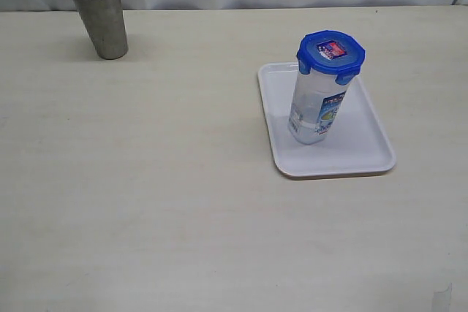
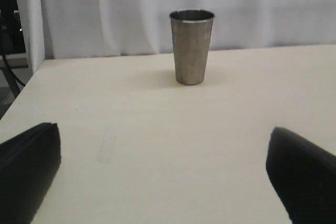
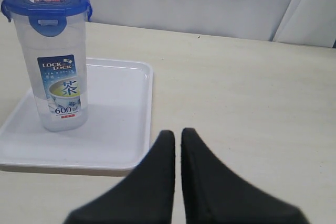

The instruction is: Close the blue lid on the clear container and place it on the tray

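task things: tall clear plastic container (image 1: 314, 111), capped by octagonal blue snap-lock lid (image 1: 330, 52), stands upright within flat white rectangular tray (image 1: 365, 147), apparently its final resting place | left fingers (image 2: 29, 169): spread wide, empty, facing tapered steel cup (image 2: 191, 45) on the surface (image 1: 183, 202) | right fingers (image 3: 157, 182): pressed together, empty, near tray

This looks like a lab test station: a bare pale wood-grain desk (image 1: 183, 217) closed off behind by a plain white fabric curtain (image 2: 262, 9), with thin dark cables (image 2: 11, 77) hanging in the dim gap past the desk's side edge.
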